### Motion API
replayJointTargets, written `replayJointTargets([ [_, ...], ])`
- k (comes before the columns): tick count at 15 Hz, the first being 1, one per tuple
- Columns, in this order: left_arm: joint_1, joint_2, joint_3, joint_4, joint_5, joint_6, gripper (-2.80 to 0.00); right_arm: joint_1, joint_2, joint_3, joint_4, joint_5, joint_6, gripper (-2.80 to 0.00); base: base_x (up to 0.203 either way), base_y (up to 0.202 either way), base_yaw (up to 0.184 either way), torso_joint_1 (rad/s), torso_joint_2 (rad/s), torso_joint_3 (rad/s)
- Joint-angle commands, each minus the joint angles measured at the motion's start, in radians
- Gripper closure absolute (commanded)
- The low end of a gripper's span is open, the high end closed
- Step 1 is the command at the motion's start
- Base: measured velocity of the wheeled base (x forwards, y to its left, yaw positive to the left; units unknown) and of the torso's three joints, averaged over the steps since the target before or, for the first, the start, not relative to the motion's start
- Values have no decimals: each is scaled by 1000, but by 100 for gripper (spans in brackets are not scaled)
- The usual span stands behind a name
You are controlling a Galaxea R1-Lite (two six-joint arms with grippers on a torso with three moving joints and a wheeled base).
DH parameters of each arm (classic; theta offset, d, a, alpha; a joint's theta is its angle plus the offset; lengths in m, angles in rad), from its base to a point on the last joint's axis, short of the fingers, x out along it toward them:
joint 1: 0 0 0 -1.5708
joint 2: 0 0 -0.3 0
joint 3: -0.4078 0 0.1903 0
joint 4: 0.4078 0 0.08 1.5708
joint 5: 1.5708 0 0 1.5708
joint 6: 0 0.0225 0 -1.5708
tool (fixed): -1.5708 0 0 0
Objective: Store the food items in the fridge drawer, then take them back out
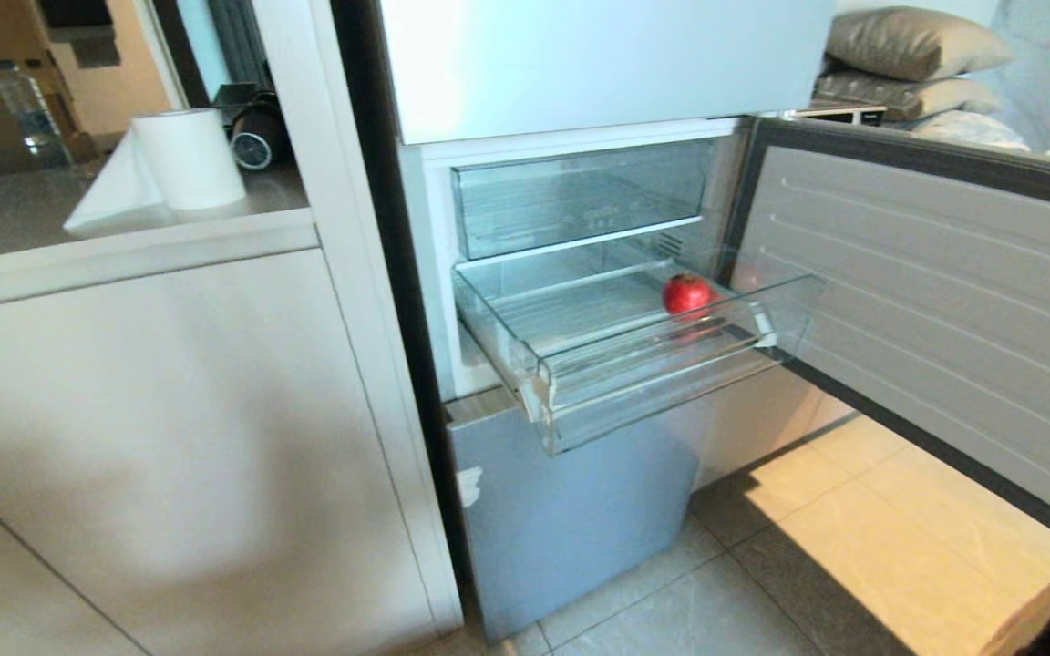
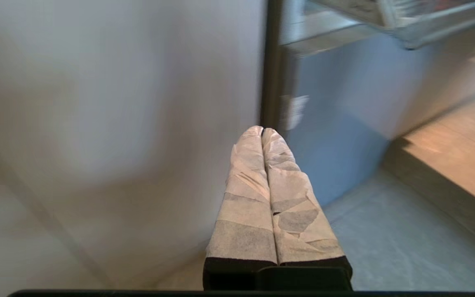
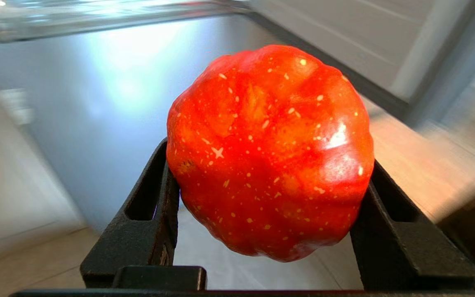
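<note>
Gripping red fruit (image 3: 270, 152), right pincer (image 3: 268, 181).

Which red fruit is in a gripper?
The speckled red fruit, clamped by the right gripper; the other fruit lies in the fridge drawer.

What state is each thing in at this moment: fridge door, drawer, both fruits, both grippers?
fridge door: swung open.
drawer: pulled out, holding one fruit.
fruit in drawer: resting on the drawer floor, toward the door side.
second fruit: clamped in the right gripper.
left gripper: shut, empty, low beside the fridge.
</note>
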Motion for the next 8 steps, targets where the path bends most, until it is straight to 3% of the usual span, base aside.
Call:
replayJointTargets([
  [1,0,0,2,-2,0,0,0,0,2,0,0,-1,3,0,-4,7,-169,2,2,-7],
  [5,0,0,2,-1,0,0,0,0,2,0,0,7,-43,0,-1,8,-158,2,2,5],
  [8,0,0,2,-1,0,0,0,-7,124,-92,-8,-41,-17,0,-1,1,-24,1,2,2],
])
